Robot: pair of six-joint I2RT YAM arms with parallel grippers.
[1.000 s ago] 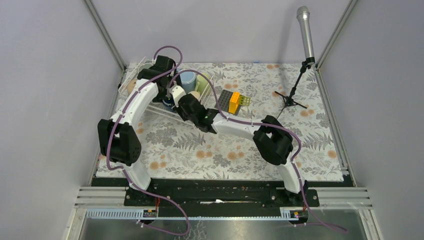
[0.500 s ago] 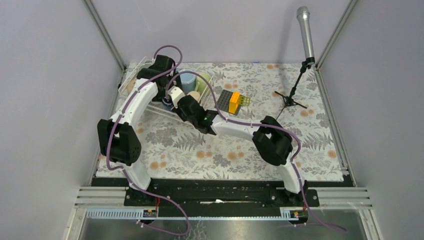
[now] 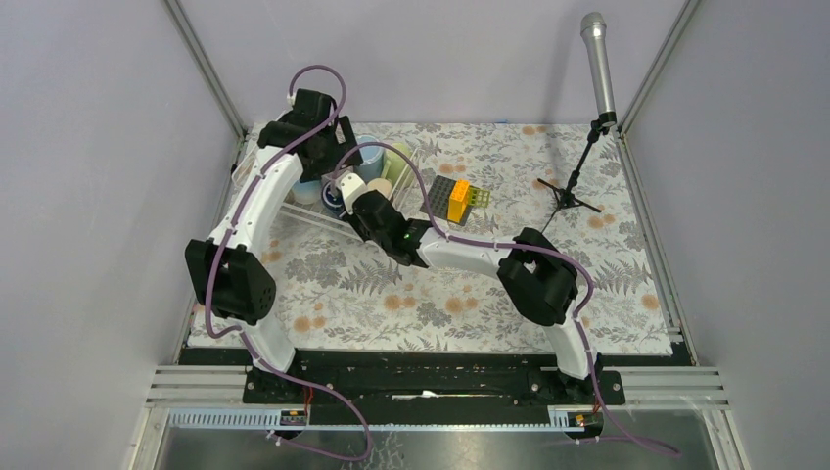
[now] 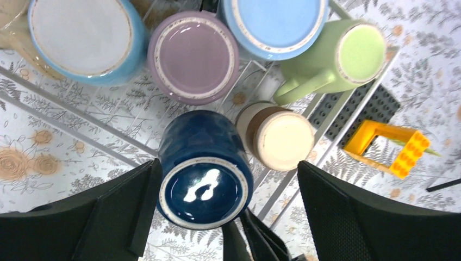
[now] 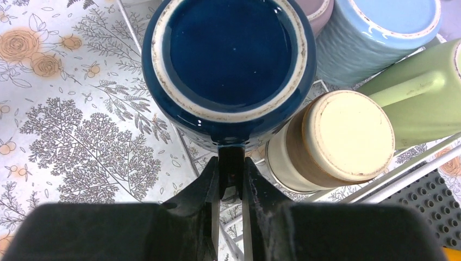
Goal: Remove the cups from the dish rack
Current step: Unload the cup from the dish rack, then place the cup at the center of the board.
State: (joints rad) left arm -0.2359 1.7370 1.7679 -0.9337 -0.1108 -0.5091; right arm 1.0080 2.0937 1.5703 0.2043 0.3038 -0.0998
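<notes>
Dish rack is crowded with upturned mugs. Navy mug sits at its near edge, against tan mug. Right gripper pinches only the navy handle. Risk: mug pivots or slips on lift and knocks its neighbour. Left gripper is spread wide above.

Left fingers wide; right fingers seemingly clamped.

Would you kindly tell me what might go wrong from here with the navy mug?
1. The right hand pinches only the navy mug by its thin handle, so the mug may swing or slip when lifted.
2. The tan mug sits tight beside it and could get knocked.
3. The open left hand straddles the same mug, so the two hands could clash.
</notes>
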